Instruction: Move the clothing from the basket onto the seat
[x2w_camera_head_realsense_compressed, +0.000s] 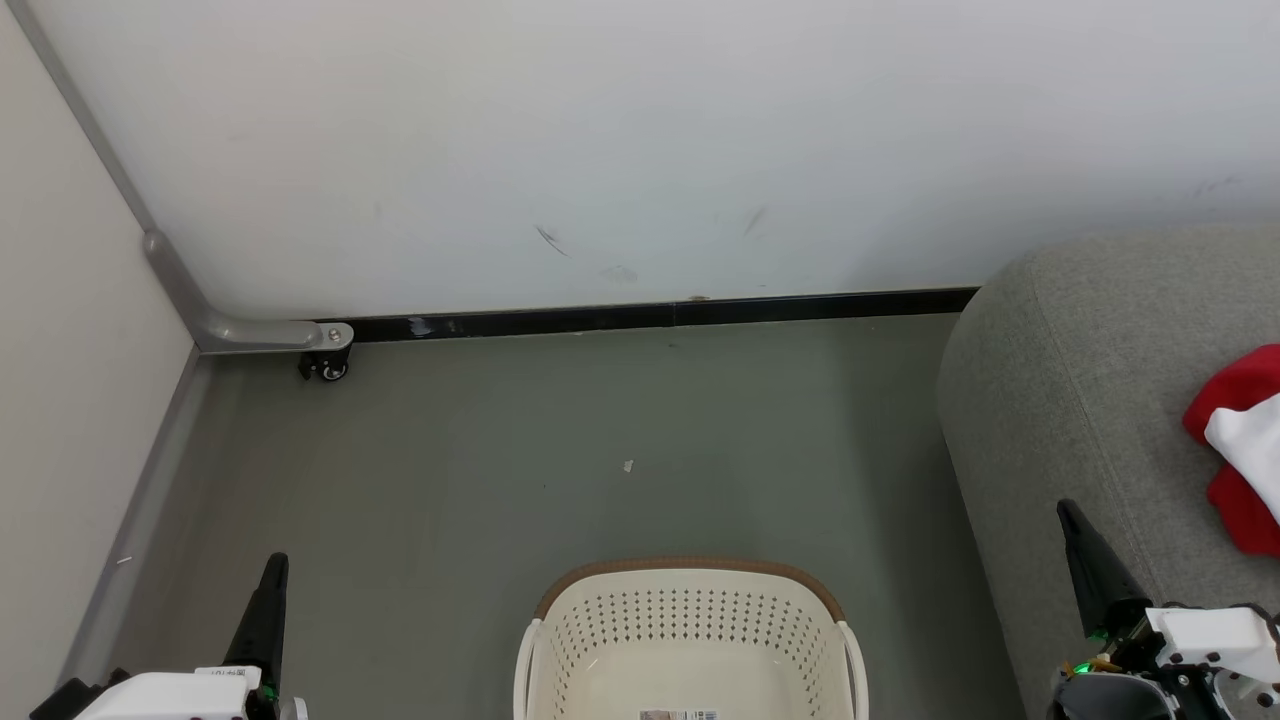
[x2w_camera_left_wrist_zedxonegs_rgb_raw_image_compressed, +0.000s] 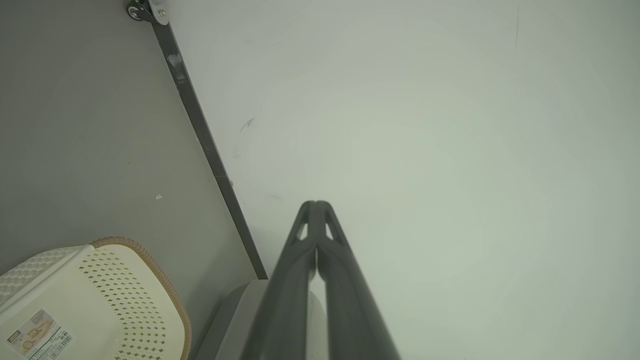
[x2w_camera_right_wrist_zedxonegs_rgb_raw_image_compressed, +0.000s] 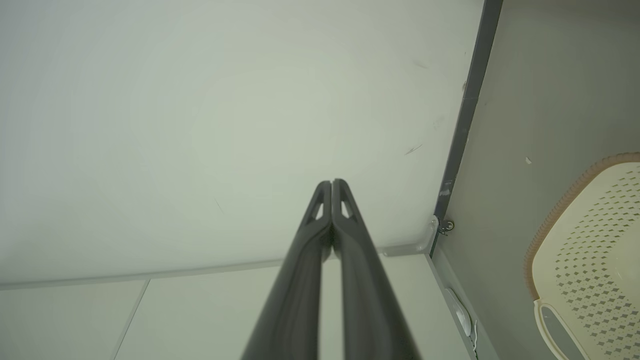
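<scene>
Far left in the head view, a pale side panel (x2w_camera_head_realsense_compressed: 70, 380) runs down to the grey floor (x2w_camera_head_realsense_compressed: 480, 470), with a metal bracket at its foot and a small caster wheel (x2w_camera_head_realsense_compressed: 326, 366) tucked in the corner against the black skirting (x2w_camera_head_realsense_compressed: 640, 316). The left end effector (x2w_camera_head_realsense_compressed: 275, 566) pokes up from the lower left, over bare floor. Its own wrist view has it aimed at the white wall (x2w_camera_left_wrist_zedxonegs_rgb_raw_image_compressed: 425, 150), left end effector (x2w_camera_left_wrist_zedxonegs_rgb_raw_image_compressed: 316, 205) with both dark fingers pressed tight together and nothing between them.

Moving to the centre, a tiny pale scrap (x2w_camera_head_realsense_compressed: 628, 465) lies on the floor. Just below it sits the basket (x2w_camera_head_realsense_compressed: 690, 610), cream with a tan rim, on the floor at the bottom edge; its perforated walls show, and a small label (x2w_camera_head_realsense_compressed: 680, 714) on its bottom. The left wrist view catches the basket (x2w_camera_left_wrist_zedxonegs_rgb_raw_image_compressed: 125, 290) in its lower left corner, and the right wrist view has the basket (x2w_camera_right_wrist_zedxonegs_rgb_raw_image_compressed: 590, 240) at its right edge.

Now the right side: the right end effector (x2w_camera_head_realsense_compressed: 1068, 512) rises at the lower right, its dark point in front of the near edge of the seat (x2w_camera_head_realsense_compressed: 1080, 380). In its wrist view the right end effector (x2w_camera_right_wrist_zedxonegs_rgb_raw_image_compressed: 331, 183) is clamped tip to tip, gripping nothing, pointing at the wall.

And the clothing (x2w_camera_head_realsense_compressed: 1232, 400), red with a white panel, lies bunched on top of the grey seat at the far right edge, partly cut off, well apart from the basket.
</scene>
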